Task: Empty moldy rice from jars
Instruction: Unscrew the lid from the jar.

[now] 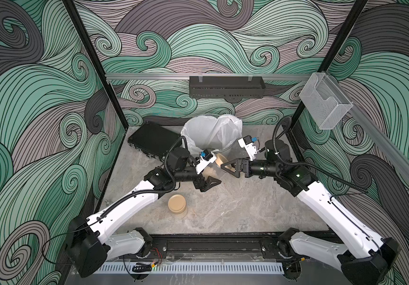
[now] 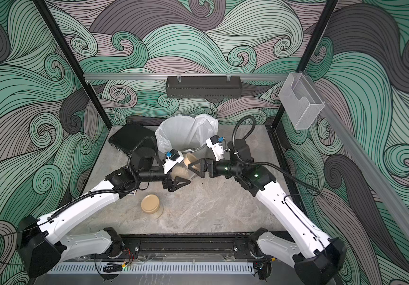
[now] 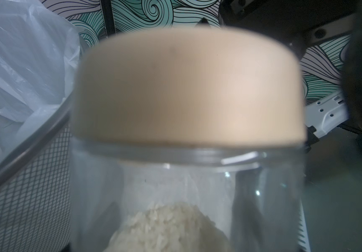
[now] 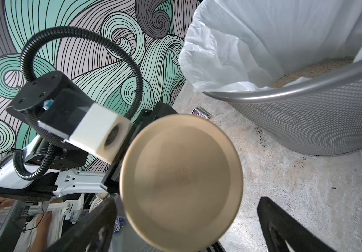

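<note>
tan lid (image 3: 188,87) fills the left wrist view, blurred by closeness, sitting on the clear jar (image 1: 214,171) that the left gripper (image 1: 212,174) clamps by its walls, off the table (image 1: 235,209). that jar is tipped nearly onto its side. its long axis runs from the left gripper toward the right gripper (image 4: 187,199), with the lid end aimed at the right gripper and the base end back at the left one. moldy rice (image 2: 181,171) is heaped along the low side of the wall.

the right gripper stands wide open and holds nothing. its two black fingers (image 4: 269,218) flank the lid's rim, one with a plain gap, the other too blurred to tell whether it touches.

the mesh bin (image 4: 285,92) with white liner stands just behind the jar, apart from the lid, with grains inside. a second jar (image 1: 177,203) stands upright with its lid on, near the left forearm. bare tabletop spreads in front between the arms. a black case (image 1: 154,143) lies at the back left, beside the bin.
</note>
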Available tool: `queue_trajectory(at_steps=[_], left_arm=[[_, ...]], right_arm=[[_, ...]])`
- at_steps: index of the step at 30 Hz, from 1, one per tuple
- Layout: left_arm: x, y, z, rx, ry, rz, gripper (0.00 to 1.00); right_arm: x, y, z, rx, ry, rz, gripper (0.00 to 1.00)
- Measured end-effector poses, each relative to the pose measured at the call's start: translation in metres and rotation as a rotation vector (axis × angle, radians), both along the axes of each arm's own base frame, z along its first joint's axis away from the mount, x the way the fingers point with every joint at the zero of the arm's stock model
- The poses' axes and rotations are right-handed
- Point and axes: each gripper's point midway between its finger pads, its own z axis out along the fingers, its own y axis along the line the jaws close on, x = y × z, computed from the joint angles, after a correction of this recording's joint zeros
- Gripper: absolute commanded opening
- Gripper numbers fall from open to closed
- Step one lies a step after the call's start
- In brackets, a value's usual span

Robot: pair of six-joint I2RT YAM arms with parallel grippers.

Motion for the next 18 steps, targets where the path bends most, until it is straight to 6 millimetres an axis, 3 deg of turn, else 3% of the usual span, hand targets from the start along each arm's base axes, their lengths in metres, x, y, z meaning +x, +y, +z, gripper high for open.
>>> queue_trajectory(at_steps=[10, 18], left_arm=[[0.002, -0.004, 0.007, -0.024, -0.025, -0.001, 0.19], [0.004, -0.006, 0.009, -0.037, -0.025, 0.006, 0.19]], right_arm=[[0.015, 0.011, 0.012, 0.068, -0.02, -0.009, 0.98], [0.018, 0.016, 0.009, 0.077, -0.005, 0.003, 0.81]])
